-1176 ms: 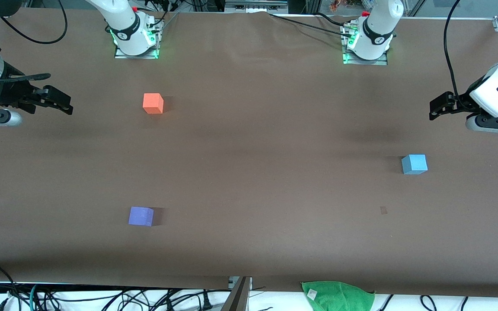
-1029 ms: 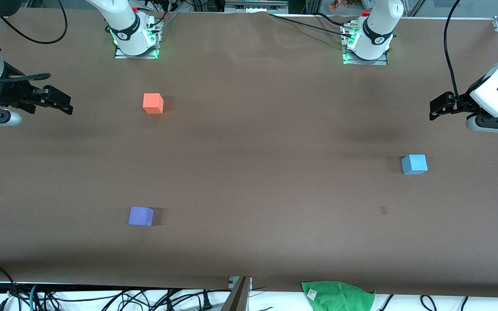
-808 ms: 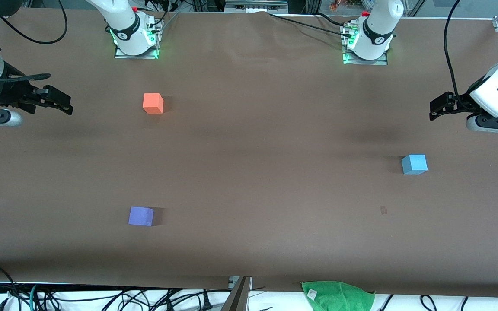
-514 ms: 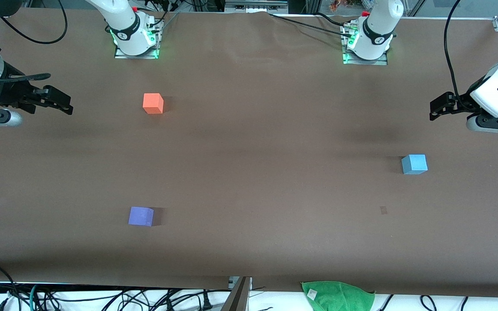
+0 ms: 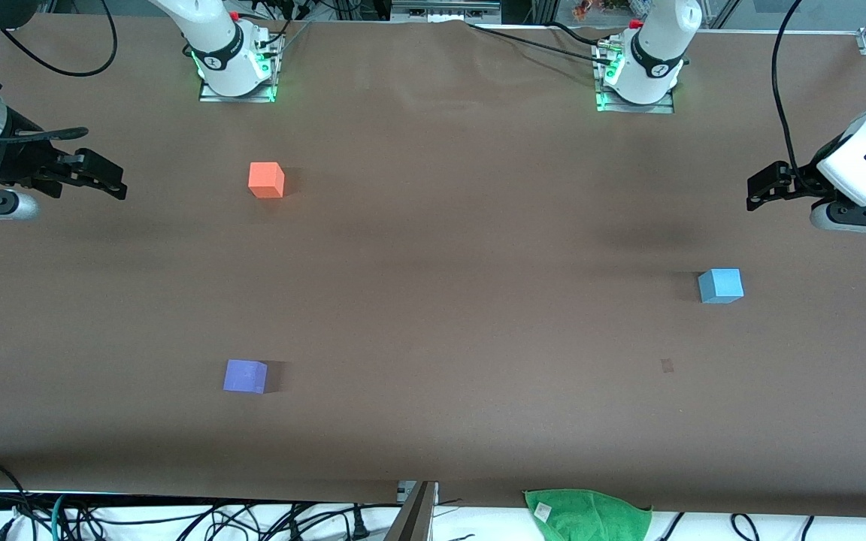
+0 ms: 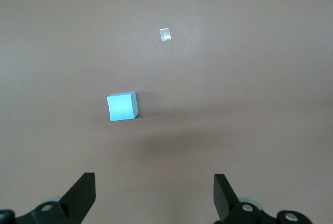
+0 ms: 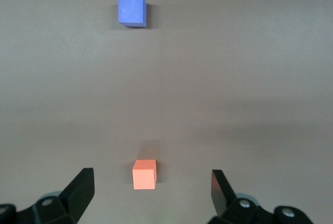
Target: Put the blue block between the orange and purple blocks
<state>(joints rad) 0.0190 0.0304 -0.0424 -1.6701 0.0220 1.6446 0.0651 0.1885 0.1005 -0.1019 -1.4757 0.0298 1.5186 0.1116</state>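
Left end effector wide, tips in view, above blue block; right end effector wide, waiting.

From my console, the small light sky-blue matte cube sits alone on the brown table, toward the left arm's end. The bright orange matte cube and the violet-purple matte cube both lie toward the right arm's end, well apart from each other, the orange one farther from the front camera. I see bare table between them. A crumpled green cloth lies at the table edge nearest the front camera. The left gripper hangs over the left arm's end, spread wide; the right gripper waits over the right arm's end, likewise spread.
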